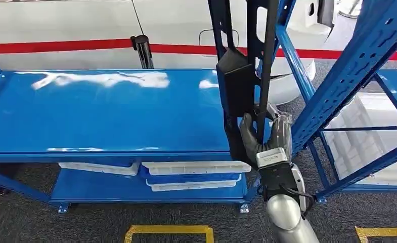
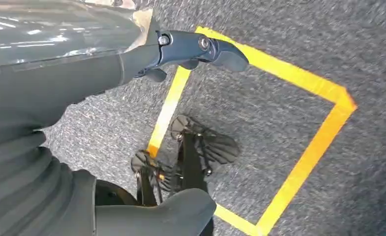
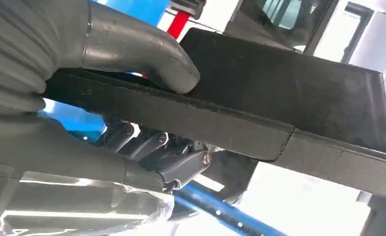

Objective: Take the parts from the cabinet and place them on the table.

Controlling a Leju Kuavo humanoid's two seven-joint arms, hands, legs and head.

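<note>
The left hand [image 2: 191,49] hangs over the grey floor [image 2: 289,147] by a yellow taped square [image 2: 304,162], holding nothing; whether its fingers are spread or curled I cannot tell. The blue table [image 1: 105,111] stands ahead, white trays [image 1: 196,167] on its lower shelf. At the table's right edge the right hand [image 1: 267,136] clamps a long black part [image 1: 239,86], thumb [image 3: 146,54] pressed on top, probably holding it upright to clear the blue rack [image 1: 348,76].

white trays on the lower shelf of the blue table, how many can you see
3, all under the blue table: white tray at left, another right of it on top, a third beneath. More may be hidden.
</note>
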